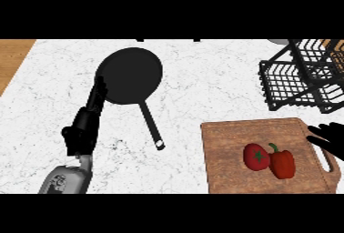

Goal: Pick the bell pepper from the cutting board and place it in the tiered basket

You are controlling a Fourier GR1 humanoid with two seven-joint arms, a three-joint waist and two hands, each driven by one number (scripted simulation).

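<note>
A red bell pepper [270, 160] with a green stem lies on its side on the brown wooden cutting board [232, 141] at the lower right. The black wire tiered basket [302, 75] stands at the upper right, beyond the board. My right hand [329, 136] shows at the right edge over the board's handle side, fingers spread and open, a short way right of the pepper and not touching it. My left hand [94, 102] is stretched out flat at the left, fingers straight, their tips beside the rim of a black pan.
A black frying pan [129, 75] lies on the white marble counter, its handle [151, 125] pointing down toward the board's left edge. A strip of wooden surface [12, 59] shows at the upper left.
</note>
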